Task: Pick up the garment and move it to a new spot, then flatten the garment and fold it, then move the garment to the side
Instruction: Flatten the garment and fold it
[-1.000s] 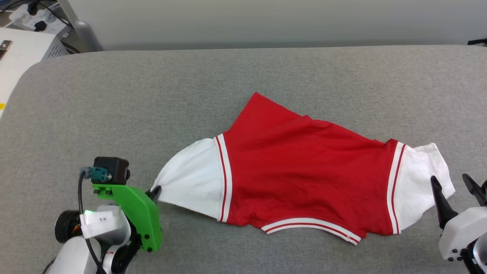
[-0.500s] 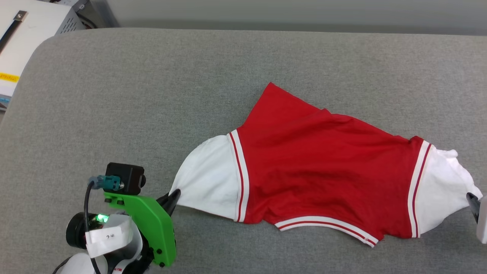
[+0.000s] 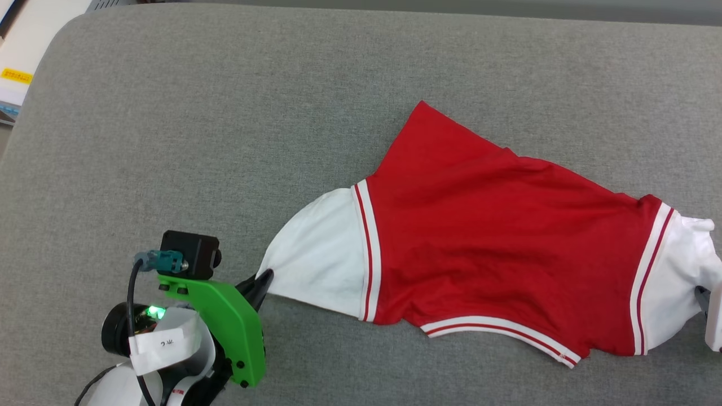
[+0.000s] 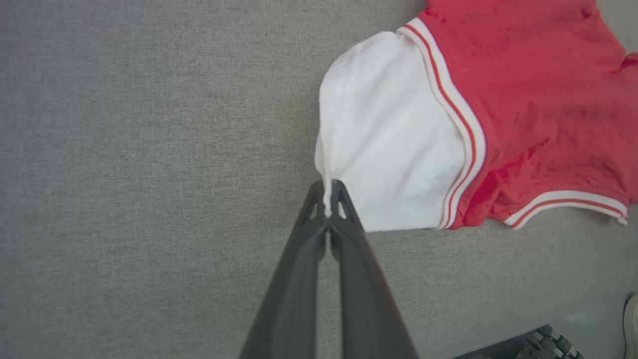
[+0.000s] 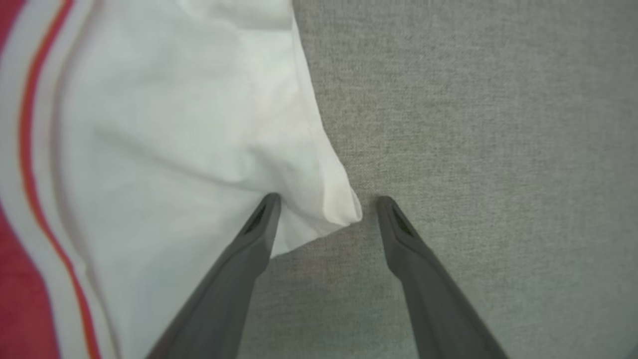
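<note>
The garment (image 3: 496, 237), a red T-shirt with white sleeves and striped trim, lies spread across the grey padded surface (image 3: 225, 113). My left gripper (image 3: 262, 282) is shut on the tip of the garment's left white sleeve (image 4: 389, 144), pinching the fabric between its fingertips (image 4: 319, 199). At the right edge of the head view a bit of my right arm (image 3: 712, 321) shows beside the other white sleeve (image 3: 677, 282). In the right wrist view my right gripper (image 5: 326, 202) stands open, its fingers straddling the sleeve's corner (image 5: 339, 204); one finger lies over the white cloth.
A white cabinet (image 3: 22, 62) with a yellow label stands beyond the surface's far left corner. The surface's front edge and a dark wheeled base (image 4: 548, 344) show at the lower right of the left wrist view.
The head camera has tilted down and left, so the whole picture shifted. The right gripper has slid almost out of the head view. The left gripper keeps its hold on the sleeve.
</note>
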### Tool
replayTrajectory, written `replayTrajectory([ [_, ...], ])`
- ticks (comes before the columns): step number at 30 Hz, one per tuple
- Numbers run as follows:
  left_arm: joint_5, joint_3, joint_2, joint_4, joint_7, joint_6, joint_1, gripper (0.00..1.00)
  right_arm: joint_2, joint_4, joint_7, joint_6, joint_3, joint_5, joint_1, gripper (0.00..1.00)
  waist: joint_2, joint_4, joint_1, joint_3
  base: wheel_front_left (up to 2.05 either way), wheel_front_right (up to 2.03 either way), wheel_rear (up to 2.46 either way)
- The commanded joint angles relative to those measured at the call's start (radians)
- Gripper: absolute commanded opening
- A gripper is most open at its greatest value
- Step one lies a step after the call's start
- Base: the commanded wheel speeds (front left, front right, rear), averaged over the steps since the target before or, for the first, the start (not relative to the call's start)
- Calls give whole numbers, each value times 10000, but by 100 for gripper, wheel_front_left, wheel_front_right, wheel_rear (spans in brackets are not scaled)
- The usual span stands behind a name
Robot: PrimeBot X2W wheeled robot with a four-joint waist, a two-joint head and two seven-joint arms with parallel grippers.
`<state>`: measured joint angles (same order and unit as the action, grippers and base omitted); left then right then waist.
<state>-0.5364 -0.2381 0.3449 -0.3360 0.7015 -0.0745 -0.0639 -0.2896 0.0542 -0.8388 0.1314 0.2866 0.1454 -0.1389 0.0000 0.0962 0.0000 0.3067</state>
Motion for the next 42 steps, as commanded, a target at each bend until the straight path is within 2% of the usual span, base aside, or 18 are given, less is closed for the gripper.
replayTrajectory([
  [1,45,7,-16,15,-41,12,-195,0,53,238,46,-7,-128,-58,-99,100,0,32,0,60,0,0,0],
  [2,40,8,-19,34,-50,11,-211,0,44,327,27,-7,-180,-59,-96,100,0,34,0,67,0,0,0],
  [3,37,10,-19,68,-65,9,-230,0,20,467,-50,-7,-308,-35,-59,43,0,37,0,61,0,0,0],
  [4,36,9,-21,97,-74,8,-243,0,-9,536,-85,-7,-406,12,-30,0,0,41,0,41,0,0,0],
  [10,31,59,-14,339,-198,-35,-206,0,-193,678,157,-7,-357,103,13,0,0,-13,0,-399,0,0,0],
  [15,-96,154,-21,422,-401,16,-139,0,-490,249,501,-7,-88,242,84,0,0,-106,0,-1095,0,0,0],
  [17,-174,222,-3,397,-459,46,-132,0,-678,-82,612,-7,-17,382,127,0,0,-152,0,-1381,0,0,0],
  [18,-218,371,92,290,-544,78,-204,0,-931,-689,641,-7,142,724,90,0,0,-241,0,-1830,0,0,0],
  [22,-625,822,-33,14,-886,71,-388,0,-1240,-1532,499,-7,271,1442,-126,0,0,-402,0,-2319,0,0,0],
  [26,-660,1307,213,-276,-1066,36,-552,0,-1563,-2167,303,-7,404,2026,-478,0,0,-564,0,-2623,0,0,0],
  [34,-997,2022,467,-1094,-1134,11,-1492,0,-2192,-2956,192,-7,527,2920,-1794,0,0,-789,0,-2885,0,0,0],
  [42,-1105,2355,787,-1404,-1167,174,-2922,0,-2746,-2842,523,-7,474,3310,-3218,0,0,-934,0,-2435,0,0,0],
])
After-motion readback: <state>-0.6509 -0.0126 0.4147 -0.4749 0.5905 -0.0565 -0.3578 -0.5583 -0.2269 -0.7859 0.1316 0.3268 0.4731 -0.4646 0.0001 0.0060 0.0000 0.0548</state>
